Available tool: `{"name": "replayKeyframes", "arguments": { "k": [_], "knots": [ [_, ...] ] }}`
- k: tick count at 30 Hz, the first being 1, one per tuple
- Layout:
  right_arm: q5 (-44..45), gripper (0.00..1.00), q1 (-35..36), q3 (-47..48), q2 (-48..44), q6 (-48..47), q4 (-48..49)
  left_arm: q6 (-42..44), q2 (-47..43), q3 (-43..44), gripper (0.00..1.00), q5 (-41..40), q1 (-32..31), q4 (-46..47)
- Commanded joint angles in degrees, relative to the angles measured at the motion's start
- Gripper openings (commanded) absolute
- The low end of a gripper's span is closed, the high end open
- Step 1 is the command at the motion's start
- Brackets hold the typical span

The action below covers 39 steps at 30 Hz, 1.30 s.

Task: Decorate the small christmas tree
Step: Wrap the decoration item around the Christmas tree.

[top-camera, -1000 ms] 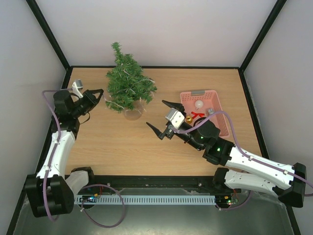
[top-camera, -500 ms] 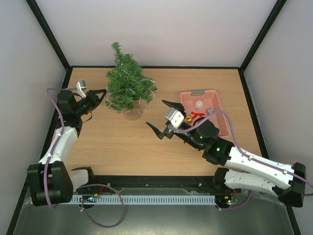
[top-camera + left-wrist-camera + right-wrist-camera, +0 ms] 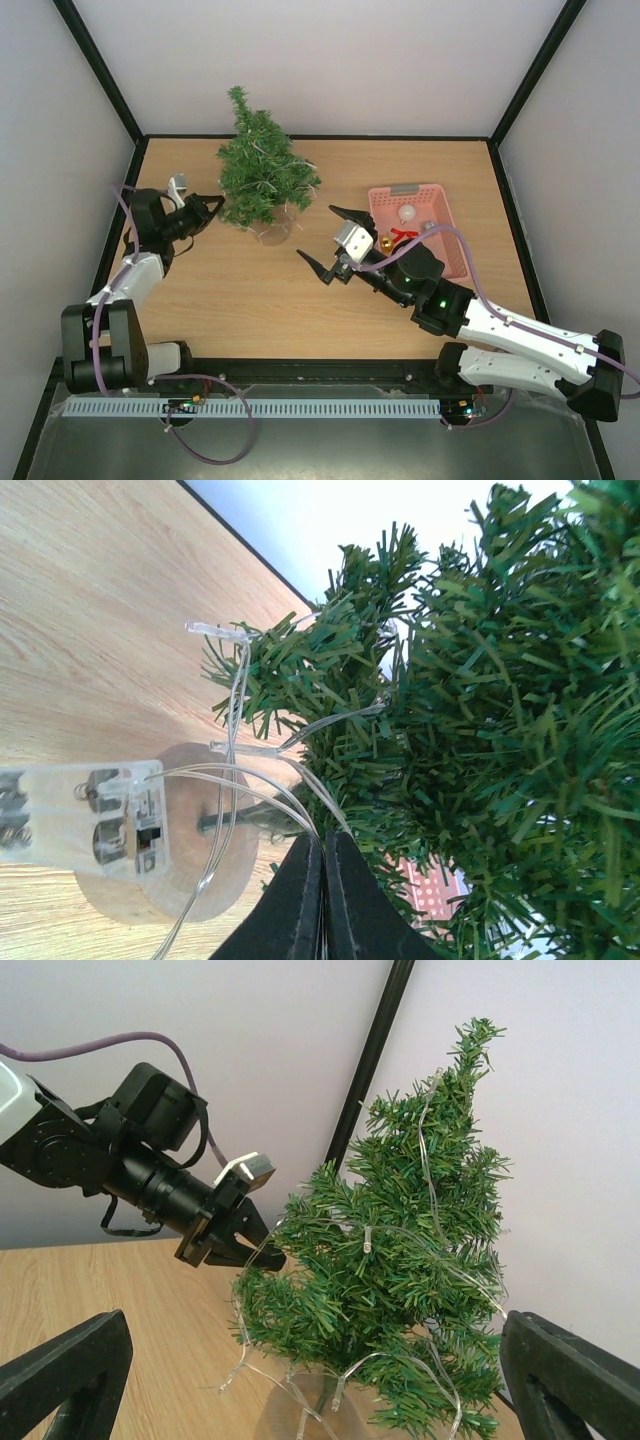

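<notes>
Left claw [image 3: 210,207] nearer the small christmas tree [image 3: 262,175]

The left arm [image 3: 125,287] and right arm [image 3: 528,340] share white link shells with black joints. Thin purple cables [image 3: 470,255] loop along both. The jaws are black, tapering to points.
</notes>
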Motion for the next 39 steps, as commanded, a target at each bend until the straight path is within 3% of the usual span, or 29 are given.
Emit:
{"name": "replayKeyframes", "arguments": {
  "k": [1,17,27,33,39],
  "knots": [
    [0.56,0.98,0.32,0.02,0.08,0.46,0.98,3.72,1.29,0.94,0.03,2.76,0.29,-1.13],
    [-0.46,0.98,0.31,-1.39,1.98,7.72,2.44,13.13,-1.38,7.47,0.36,-3.66,0.62,-17.77],
    [4.1,0.98,0.34,-0.87,3.89,18.75,2.72,11.3,-9.3,10.37,0.45,-18.17,1.78,-22.74],
    [7.95,0.96,0.31,-1.47,7.12,35.39,3.56,13.95,-7.86,14.29,0.49,-10.87,1.7,-14.56],
    [6.59,0.92,0.35,0.16,10.67,38.74,1.67,16.42,1.68,22.06,0.49,-1.23,1.74,-12.79]
  ]
}}
